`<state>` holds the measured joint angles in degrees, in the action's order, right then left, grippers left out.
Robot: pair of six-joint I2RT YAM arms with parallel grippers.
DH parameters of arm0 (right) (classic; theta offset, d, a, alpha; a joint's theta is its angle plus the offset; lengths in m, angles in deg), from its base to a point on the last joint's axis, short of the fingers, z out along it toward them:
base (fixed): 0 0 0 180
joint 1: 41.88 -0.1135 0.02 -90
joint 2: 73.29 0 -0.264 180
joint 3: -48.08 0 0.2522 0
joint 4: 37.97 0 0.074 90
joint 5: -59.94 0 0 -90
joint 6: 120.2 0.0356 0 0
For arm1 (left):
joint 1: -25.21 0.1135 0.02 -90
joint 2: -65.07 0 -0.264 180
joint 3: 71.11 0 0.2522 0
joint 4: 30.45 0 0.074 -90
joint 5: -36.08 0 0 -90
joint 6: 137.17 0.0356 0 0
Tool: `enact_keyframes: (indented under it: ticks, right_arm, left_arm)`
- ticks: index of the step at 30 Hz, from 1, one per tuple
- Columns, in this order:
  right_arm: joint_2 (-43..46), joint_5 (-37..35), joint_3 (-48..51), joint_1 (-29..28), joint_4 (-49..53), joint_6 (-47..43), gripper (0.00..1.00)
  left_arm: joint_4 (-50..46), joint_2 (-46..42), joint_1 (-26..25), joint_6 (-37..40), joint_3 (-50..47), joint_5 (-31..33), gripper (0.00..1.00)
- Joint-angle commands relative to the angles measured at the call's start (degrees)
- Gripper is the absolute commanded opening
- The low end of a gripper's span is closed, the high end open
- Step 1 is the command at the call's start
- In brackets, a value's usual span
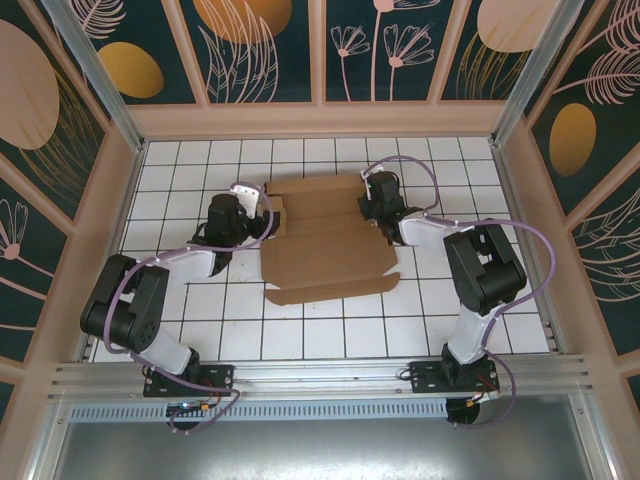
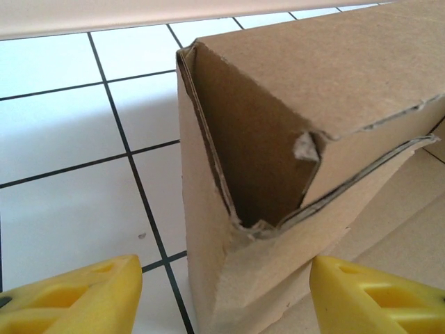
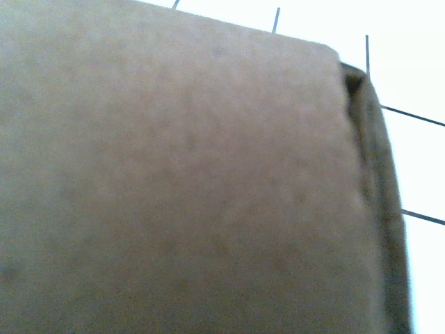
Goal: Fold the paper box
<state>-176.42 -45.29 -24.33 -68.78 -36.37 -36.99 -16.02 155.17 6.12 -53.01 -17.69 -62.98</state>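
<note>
The paper box (image 1: 325, 245) is a brown cardboard piece lying mid-table, its left and right sides partly folded up and a long flap flat toward the near edge. My left gripper (image 1: 266, 223) is at the box's left end. In the left wrist view a raised corner of the paper box (image 2: 334, 62) stands between my yellow fingers (image 2: 83, 299), and the left gripper (image 2: 226, 285) is open with a gap on each side. My right gripper (image 1: 374, 210) is at the box's right end. Cardboard of the paper box (image 3: 181, 174) sits close against the right wrist camera and hides that gripper's fingers.
The table is white tile with dark grid lines (image 1: 300, 330). Pink-framed walls (image 1: 320, 120) close off the back and both sides. A metal rail (image 1: 320, 378) with the arm bases runs along the near edge. Bare tiles (image 2: 62, 139) lie to the left of the raised corner.
</note>
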Motion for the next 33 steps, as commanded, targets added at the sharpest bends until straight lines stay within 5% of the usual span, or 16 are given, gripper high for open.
enact_keyframes:
  ticks: [1,11,19,33]
  right_arm:
    - [-1.9,-1.1,1.0,-1.4,5.7,-2.7,0.00]
    - [-2.3,-3.4,0.7,-2.2,5.9,-2.3,0.00]
    - [-2.0,-4.1,0.8,-2.9,6.6,-1.8,0.00]
    - [-1.8,-15.6,-0.1,-4.1,8.7,3.6,0.00]
  left_arm:
    - [-0.3,1.9,0.0,-1.4,2.4,1.4,0.65]
    - [-1.1,3.3,-1.0,-1.4,4.1,5.5,0.59]
    - [-4.0,5.2,-1.3,-4.1,5.9,15.2,0.40]
    - [-11.7,10.3,-6.4,-7.9,11.2,35.5,0.11]
